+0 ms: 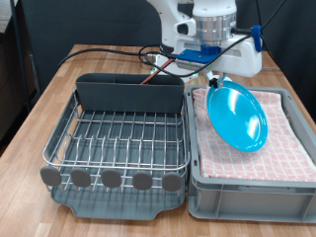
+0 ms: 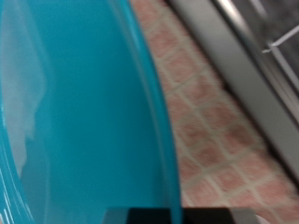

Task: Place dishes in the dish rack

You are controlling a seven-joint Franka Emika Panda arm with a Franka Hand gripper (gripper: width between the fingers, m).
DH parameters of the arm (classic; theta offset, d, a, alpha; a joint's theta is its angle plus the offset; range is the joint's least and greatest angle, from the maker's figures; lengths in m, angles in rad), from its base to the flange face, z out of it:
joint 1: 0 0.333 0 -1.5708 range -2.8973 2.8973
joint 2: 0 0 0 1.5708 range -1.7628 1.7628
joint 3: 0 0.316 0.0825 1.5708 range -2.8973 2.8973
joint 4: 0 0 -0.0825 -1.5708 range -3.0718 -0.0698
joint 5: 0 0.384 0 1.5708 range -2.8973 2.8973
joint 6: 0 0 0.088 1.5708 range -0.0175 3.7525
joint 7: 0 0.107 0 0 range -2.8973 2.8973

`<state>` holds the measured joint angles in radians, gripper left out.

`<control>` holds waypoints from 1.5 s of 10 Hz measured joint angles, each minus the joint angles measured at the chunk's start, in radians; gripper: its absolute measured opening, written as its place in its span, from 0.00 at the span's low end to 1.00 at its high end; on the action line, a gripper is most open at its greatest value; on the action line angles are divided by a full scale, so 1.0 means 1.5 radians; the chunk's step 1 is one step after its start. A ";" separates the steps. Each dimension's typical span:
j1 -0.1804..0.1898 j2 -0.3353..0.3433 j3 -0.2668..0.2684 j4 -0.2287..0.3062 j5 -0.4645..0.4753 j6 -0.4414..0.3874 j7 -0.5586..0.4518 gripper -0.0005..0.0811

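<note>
The light-blue plate (image 1: 237, 117) stands tilted on edge over the grey bin, its upper rim between the fingers of my gripper (image 1: 214, 83). The gripper is shut on the plate's rim. In the wrist view the plate (image 2: 75, 112) fills most of the picture, with a dark fingertip (image 2: 187, 217) at its rim. The dish rack (image 1: 123, 133) stands at the exterior view's left of the bin, its wire grid bare, with the tall grey caddy (image 1: 128, 92) at the back and round tabs (image 1: 112, 179) along the front. The mug is mostly hidden behind the plate, and the wooden spoon's handle sticks out of the caddy.
The grey bin (image 1: 247, 186) lined with pink checked cloth (image 1: 291, 133) sits right beside the rack; the cloth (image 2: 215, 121) also shows in the wrist view. Black cables (image 1: 109, 51) lie on the wooden table (image 1: 39, 109) behind the rack. The robot's base stands at the back.
</note>
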<state>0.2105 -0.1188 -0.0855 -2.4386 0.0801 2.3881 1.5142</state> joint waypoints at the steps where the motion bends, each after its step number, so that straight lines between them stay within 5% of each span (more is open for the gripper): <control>1: -0.004 -0.014 0.000 0.007 -0.029 -0.038 0.018 0.03; 5: -0.020 -0.051 -0.006 0.054 -0.126 -0.184 0.022 0.03; 8: -0.023 -0.059 -0.014 0.063 -0.118 -0.191 0.035 0.03; 10: -0.028 -0.059 -0.016 0.064 -0.168 -0.216 0.023 0.03; 13: -0.054 -0.069 -0.041 0.081 -0.294 -0.276 -0.077 0.03; 15: -0.071 -0.069 -0.073 0.086 -0.350 -0.233 -0.185 0.03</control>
<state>0.1046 -0.2223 -0.1950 -2.3098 -0.4444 2.0386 1.2361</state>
